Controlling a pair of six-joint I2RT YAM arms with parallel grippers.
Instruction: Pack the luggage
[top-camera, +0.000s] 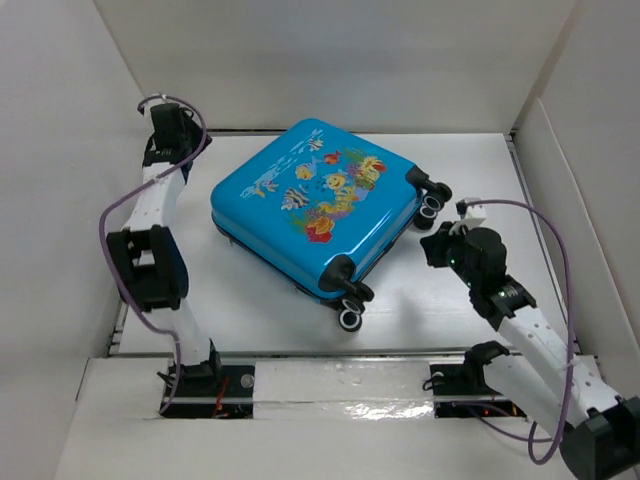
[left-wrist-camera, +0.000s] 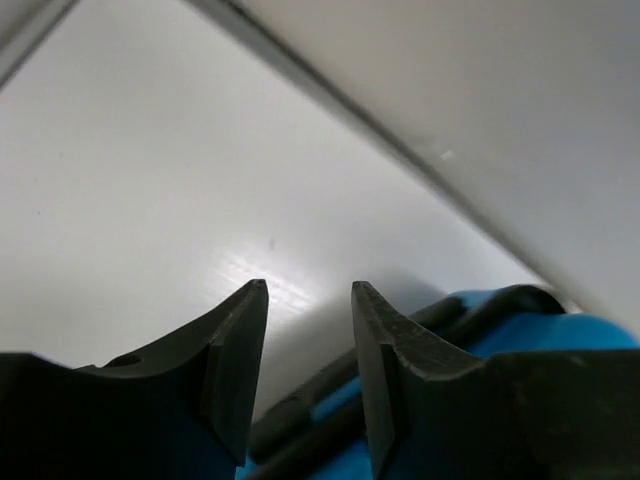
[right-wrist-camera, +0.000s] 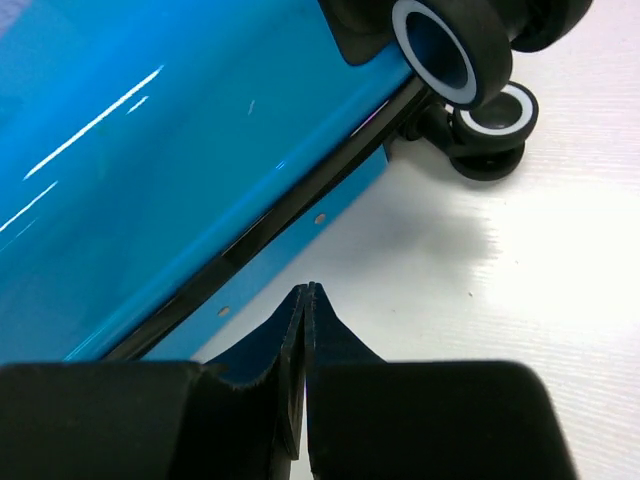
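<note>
Left: the left claw hangs just beyond the far-left corner of the luggage, fingers narrowly parted, holding nothing. Centre: the luggage lies flat and closed on the tabletop, printed shell up. Right: the right claw, fingers pressed together and empty, points at the dark seam beside the wheels. Likely hazards: a push at the seam may slide the whole case across the smooth tabletop rather than part the shells, since nothing braces it, and the glossy shell offers the left claw little purchase.
</note>
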